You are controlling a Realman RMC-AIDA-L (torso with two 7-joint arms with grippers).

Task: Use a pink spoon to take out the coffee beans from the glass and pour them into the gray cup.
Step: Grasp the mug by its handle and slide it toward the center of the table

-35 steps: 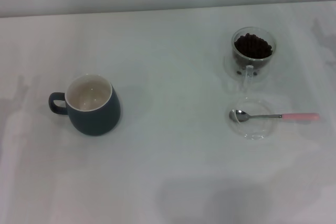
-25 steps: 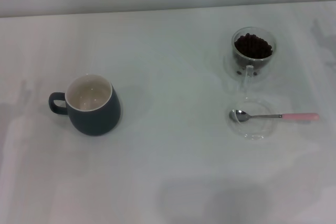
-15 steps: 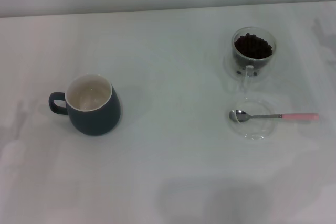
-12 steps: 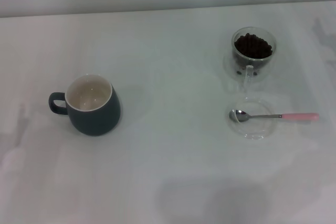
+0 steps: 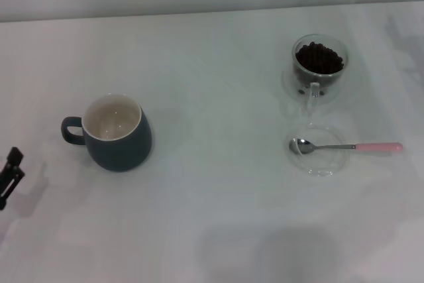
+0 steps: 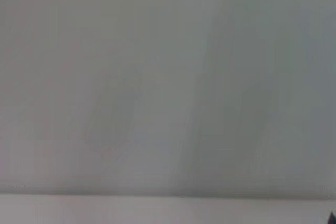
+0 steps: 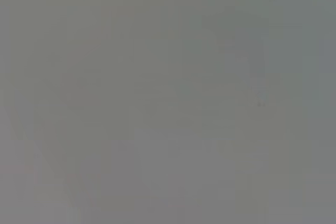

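A dark tip of the left gripper (image 5: 9, 175) has come into the head view at the far left edge, where half a second ago there was only bare table; so little of it shows that I cannot tell how it is set. Nothing else has moved since then. The right gripper is out of sight. The table (image 5: 218, 217) is a plain white surface, lit softly with faint grey shadows, and a pale wall runs along its far edge. Both wrist views show only blank, featureless grey-white. Going left to right from that gripper tip: one gray cup (image 5: 114, 131) stands upright near it, a little farther back on the table, dark blue-gray outside and cream inside, its loop handle turned toward the gripper's side and its inside bare. Well apart from the tip, across the table, lies one shallow clear dish (image 5: 319, 150), with one pink spoon (image 5: 346, 146) resting across it, metal bowl inside the dish and pink handle sticking out over the rim away from the gripper. Just behind the dish stands one glass (image 5: 319, 69), upright, its clear handle pointing toward the dish. It holds the coffee beans (image 5: 319, 57), a dark brown heap too many to count.
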